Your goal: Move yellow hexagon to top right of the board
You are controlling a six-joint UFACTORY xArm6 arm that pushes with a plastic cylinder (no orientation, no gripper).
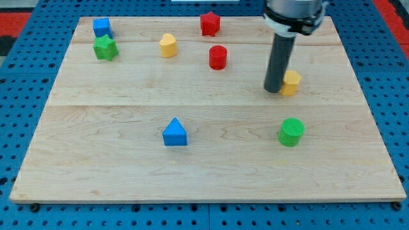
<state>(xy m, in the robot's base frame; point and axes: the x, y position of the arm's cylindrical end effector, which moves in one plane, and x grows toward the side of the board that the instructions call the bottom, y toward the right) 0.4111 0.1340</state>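
Wooden board point(128, 172) shows my tip point(273, 91) touching the yellow hexagon point(292, 83).

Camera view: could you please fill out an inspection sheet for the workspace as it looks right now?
Surface: wooden board, flat, lying on a blue pegboard.
Job's things: yellow hexagon at the view's right, not yet in the top right corner; my tip sits against its left side.
Clutter: blue block and green star at top left; yellow heart; red star; red cylinder; blue triangle; green cylinder.
Grippers: none fitted; the arm ends in a dark rod.
Cables: nothing seen.
Surroundings: red area beyond the pegboard at the top corners.
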